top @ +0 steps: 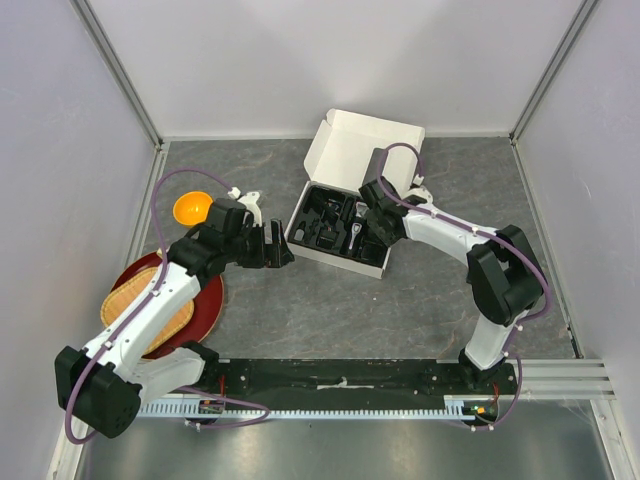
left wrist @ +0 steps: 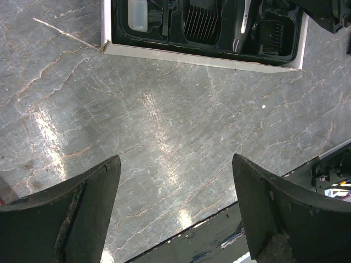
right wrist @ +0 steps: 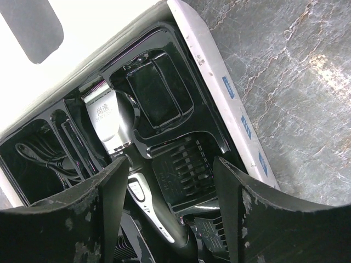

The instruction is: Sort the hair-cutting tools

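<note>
The black-and-silver hair clipper (right wrist: 108, 118) lies in the black tray (top: 318, 222) of the white box, and also shows in the left wrist view (left wrist: 242, 24). A black guard comb (right wrist: 184, 167) lies beside it; two guard combs (left wrist: 201, 22) show in the left wrist view. The black cable (right wrist: 38, 153) sits coiled in a side compartment, with a thin black brush (right wrist: 74, 143) next to it. The tiny clear bottle (left wrist: 137, 13) sits at the tray's end. My right gripper (right wrist: 170, 164) is open just above the clipper and comb, shown from above over the tray (top: 373, 228). My left gripper (left wrist: 175, 159) is open and empty over bare table, left of the box (top: 281, 250).
The white box's lid (top: 362, 150) stands open at the back. An orange bowl (top: 192, 208) sits at the left. A red plate with a wicker mat (top: 150, 310) lies under my left arm. Grey walls close in the table.
</note>
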